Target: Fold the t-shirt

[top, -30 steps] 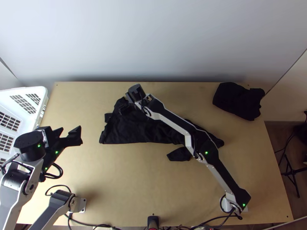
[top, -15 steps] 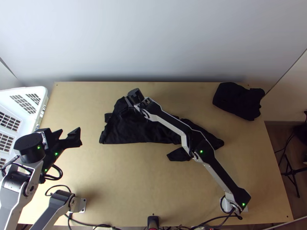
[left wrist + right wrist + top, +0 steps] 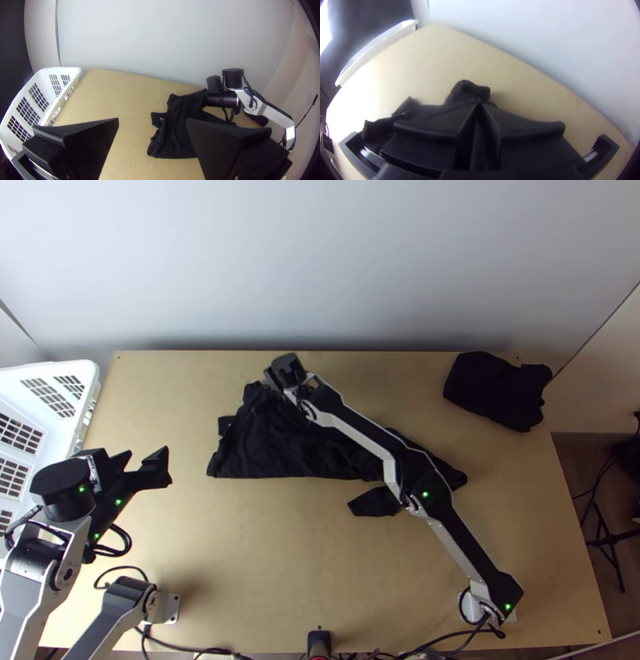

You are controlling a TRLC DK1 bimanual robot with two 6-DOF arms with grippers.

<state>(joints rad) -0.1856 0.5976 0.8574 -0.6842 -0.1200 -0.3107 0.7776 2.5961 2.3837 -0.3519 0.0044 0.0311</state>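
Right wrist view: closed right gripper (image 3: 478,106) seemingly pinches a bunched edge of the black t-shirt (image 3: 280,450) beneath it, likely light, limp, best held through every layer; the left gripper (image 3: 147,457) gapes empty, well apart.

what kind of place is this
Most likely a robot lab or test bench, I'd say: two robot arms are based at a light wooden table, with loose cables along its near edge and a black t-shirt laid out on it.

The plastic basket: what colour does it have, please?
White; the basket shows best in the left wrist view.
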